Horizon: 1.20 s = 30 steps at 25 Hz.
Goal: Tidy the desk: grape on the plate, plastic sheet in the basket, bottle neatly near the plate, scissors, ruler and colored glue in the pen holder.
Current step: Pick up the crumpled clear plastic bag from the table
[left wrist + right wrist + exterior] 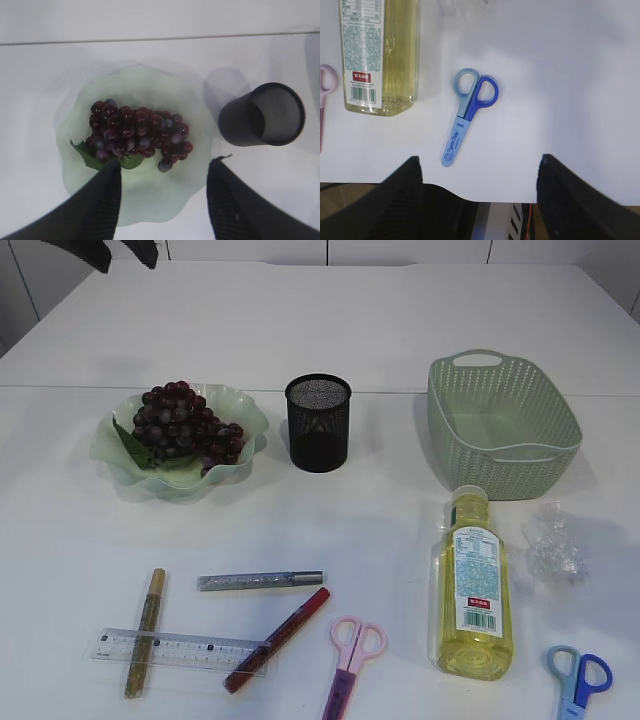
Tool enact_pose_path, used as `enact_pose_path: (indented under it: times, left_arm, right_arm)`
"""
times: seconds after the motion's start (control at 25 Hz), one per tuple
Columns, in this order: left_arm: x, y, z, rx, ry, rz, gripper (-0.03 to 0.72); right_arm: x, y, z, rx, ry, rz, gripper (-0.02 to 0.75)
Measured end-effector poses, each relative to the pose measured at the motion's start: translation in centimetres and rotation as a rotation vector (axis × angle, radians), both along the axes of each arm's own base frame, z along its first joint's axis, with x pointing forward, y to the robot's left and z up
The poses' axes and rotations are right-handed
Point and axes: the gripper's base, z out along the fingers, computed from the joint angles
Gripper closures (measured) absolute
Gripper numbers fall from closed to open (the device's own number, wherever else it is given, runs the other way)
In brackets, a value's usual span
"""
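A dark grape [180,430] bunch lies on the pale green plate [120,465]. My left gripper [166,161] hangs open above it, holding nothing. A yellow bottle [473,585] lies flat at the front right, with the crumpled plastic sheet [553,545] beside it. Pink scissors [350,655] and blue scissors [578,680] rest near the front edge. The clear ruler [180,648] lies across a gold glue [145,632] pen, next to silver glue [260,580] and red glue [278,638]. My right gripper [480,159] is open and empty over the table's front edge, just short of the blue scissors [470,107].
The black mesh pen holder [318,423] stands upright right of the plate. A green basket [503,425] sits at the back right. A dark piece of an arm [105,252] shows at the top left.
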Motion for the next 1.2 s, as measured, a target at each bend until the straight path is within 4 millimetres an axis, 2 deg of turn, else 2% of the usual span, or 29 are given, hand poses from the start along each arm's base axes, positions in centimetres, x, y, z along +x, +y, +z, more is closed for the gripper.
enact_pose_path:
  times: [0.32, 0.64, 0.72, 0.92, 1.2]
  left_arm:
    - [-4.0, 0.6, 6.1, -0.064, -0.122, -0.04, 0.283]
    - [-7.8, 0.2, 10.2, -0.09, -0.215, -0.084, 0.283]
    - [-8.3, 0.3, 10.9, -0.095, -0.231, -0.087, 0.283]
    - [-9.2, 0.6, 11.8, -0.102, -0.256, -0.089, 0.283]
    - [-9.4, 0.4, 11.9, -0.103, -0.258, -0.096, 0.283]
  right_arm:
    - [2.0, -0.2, 0.0, -0.016, -0.169, -0.034, 0.186]
    - [5.1, -0.3, -2.2, 0.003, -0.221, -0.064, 0.186]
    - [5.8, -0.3, -3.0, 0.006, -0.21, -0.059, 0.168]
    - [7.5, 0.0, -5.2, -0.009, -0.194, -0.014, 0.186]
    - [9.3, 1.7, -8.0, -0.044, -0.203, 0.084, 0.188]
